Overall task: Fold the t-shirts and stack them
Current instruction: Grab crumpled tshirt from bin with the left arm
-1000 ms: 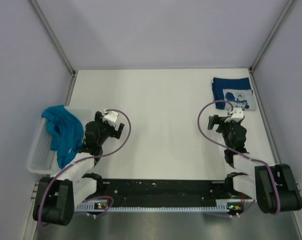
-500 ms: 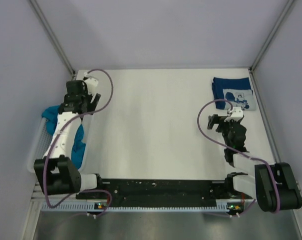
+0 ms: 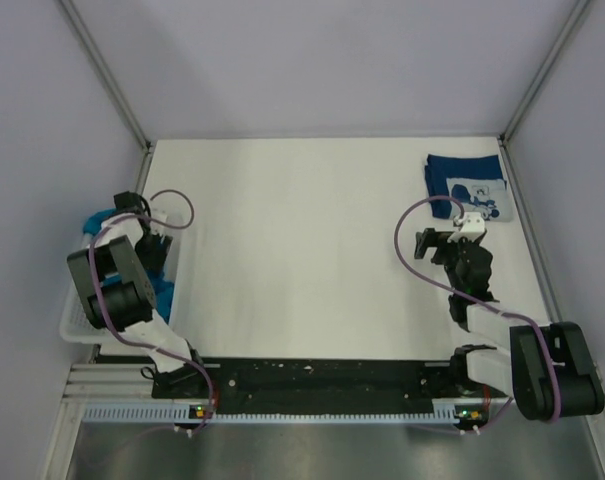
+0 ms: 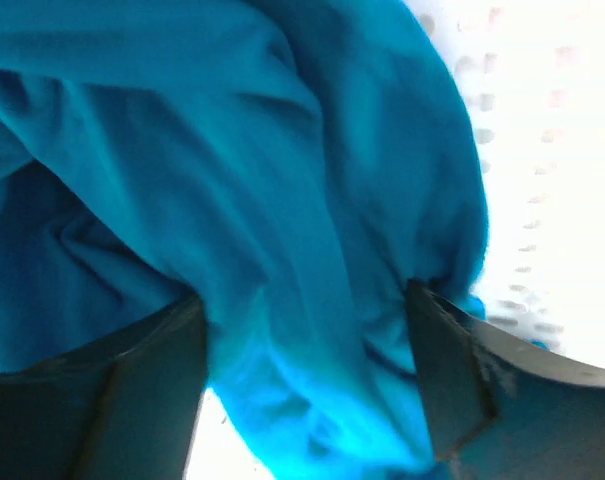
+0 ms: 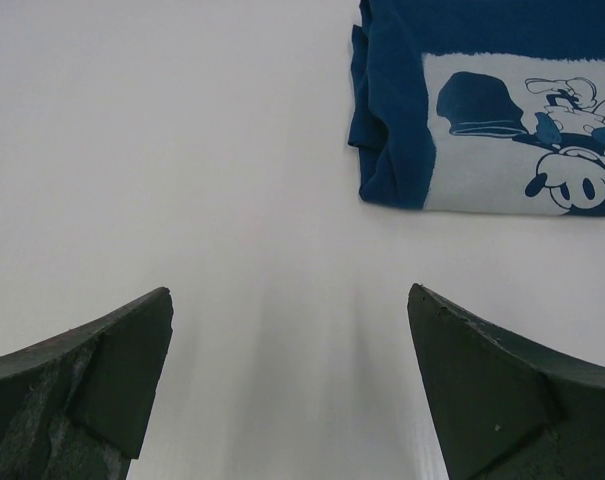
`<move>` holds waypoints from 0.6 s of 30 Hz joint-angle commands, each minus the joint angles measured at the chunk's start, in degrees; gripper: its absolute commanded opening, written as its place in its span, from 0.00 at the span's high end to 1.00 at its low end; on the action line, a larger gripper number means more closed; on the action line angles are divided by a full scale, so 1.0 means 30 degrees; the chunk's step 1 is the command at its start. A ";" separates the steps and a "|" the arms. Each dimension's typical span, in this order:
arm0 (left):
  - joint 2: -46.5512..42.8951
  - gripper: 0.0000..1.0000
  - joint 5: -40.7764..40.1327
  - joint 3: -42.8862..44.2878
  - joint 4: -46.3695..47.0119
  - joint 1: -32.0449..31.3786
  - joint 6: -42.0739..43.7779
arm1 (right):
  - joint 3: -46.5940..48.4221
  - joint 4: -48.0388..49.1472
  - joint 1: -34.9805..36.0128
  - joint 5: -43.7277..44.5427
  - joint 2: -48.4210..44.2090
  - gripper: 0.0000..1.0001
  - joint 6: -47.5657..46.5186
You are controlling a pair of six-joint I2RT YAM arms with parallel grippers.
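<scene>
- Teal-blue t-shirt (image 4: pixel 232 180) lies crumpled in the white mesh basket (image 3: pixel 74 322) at the left edge of the worktop (image 3: pixel 312 260). From above, the left arm (image 3: pixel 117 285) covers most of it and only scraps of cloth show.
- Left jaws reach down into that basket, spread wide and unclenched. A ridge of the teal cloth rises between them and touches both inner faces. In the wrist view the mesh is washed out to white, its holes faint.
- Right jaws hang released, gaping over bare worktop near the right edge.
- Navy t-shirt (image 5: pixel 392 120) lies folded flat at the far right corner, its pale blue-white cartoon print facing up. The wrist view cuts the print off at its right side.
</scene>
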 commanded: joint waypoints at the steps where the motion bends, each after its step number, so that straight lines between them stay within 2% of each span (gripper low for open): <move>1: 0.1135 0.36 -0.0612 0.0785 0.0219 0.0380 0.0289 | 0.0578 0.0651 0.0283 -0.0200 -0.0040 0.01 -0.0207; 2: 0.1106 0.55 -0.0582 0.0873 0.0131 0.0409 0.0289 | 0.0578 0.0651 0.0283 -0.0171 -0.0012 0.01 -0.0206; 3: 0.0990 0.86 -0.0495 0.1019 -0.0015 0.0381 0.0289 | 0.0578 0.0651 0.0254 -0.0171 -0.0069 0.01 -0.0206; 4: 0.0786 1.00 -0.0494 0.1108 -0.0161 0.0409 0.0231 | 0.0549 0.0680 0.0283 -0.0171 -0.0012 0.01 -0.0177; 9: -0.2751 1.00 -0.0525 0.2043 -0.0892 0.0410 0.0055 | 0.0578 0.0651 0.0283 -0.0171 -0.0012 0.01 -0.0177; 13: -0.6503 1.00 0.0673 0.4237 -0.2415 0.0410 0.0229 | 0.0578 0.0622 0.0283 -0.0200 -0.0012 0.01 -0.0148; 15: -0.8057 1.00 0.2076 0.5787 -0.3117 0.0322 0.0201 | 0.0607 0.0592 0.0283 -0.0171 -0.0040 0.01 -0.0118; 18: -1.0518 1.00 0.6112 0.7724 -0.3589 -0.0377 0.0464 | 0.0579 0.0621 0.0283 -0.0171 0.0018 0.01 -0.0090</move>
